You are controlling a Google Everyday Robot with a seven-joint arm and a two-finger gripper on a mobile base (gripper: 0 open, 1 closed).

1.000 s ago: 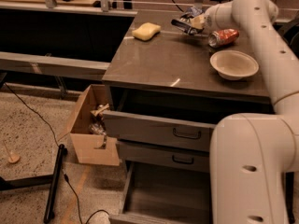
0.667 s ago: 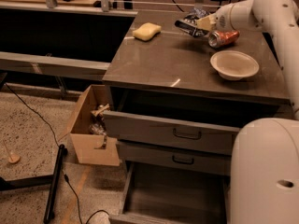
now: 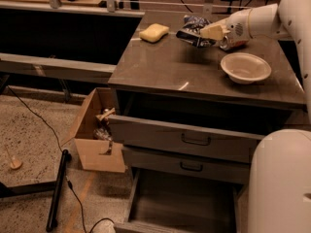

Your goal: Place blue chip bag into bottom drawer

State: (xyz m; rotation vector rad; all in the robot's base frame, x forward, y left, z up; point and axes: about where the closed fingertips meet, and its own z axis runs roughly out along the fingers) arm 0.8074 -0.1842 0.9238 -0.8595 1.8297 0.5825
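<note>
The hand [image 3: 210, 32] grips the bag [image 3: 192, 30] above the rear of the counter [image 3: 170, 72]; advise carrying it forward past the bowl [image 3: 245, 68], then lowering squarely into the open bottom drawer [image 3: 184, 203].

The gripper [image 3: 209, 32], closed on the blue chip bag [image 3: 190, 30] above the rear of the cabinet top [image 3: 184, 74], has pale cream fingers [image 3: 214, 31]. The wrist housing [image 3: 241, 24] is white and cylindrical, with a round perforated grille. The arm links [image 3: 291, 8] are smooth, white and rounded. A large white domed shell [image 3: 282, 178] occupies the lower right.
</note>
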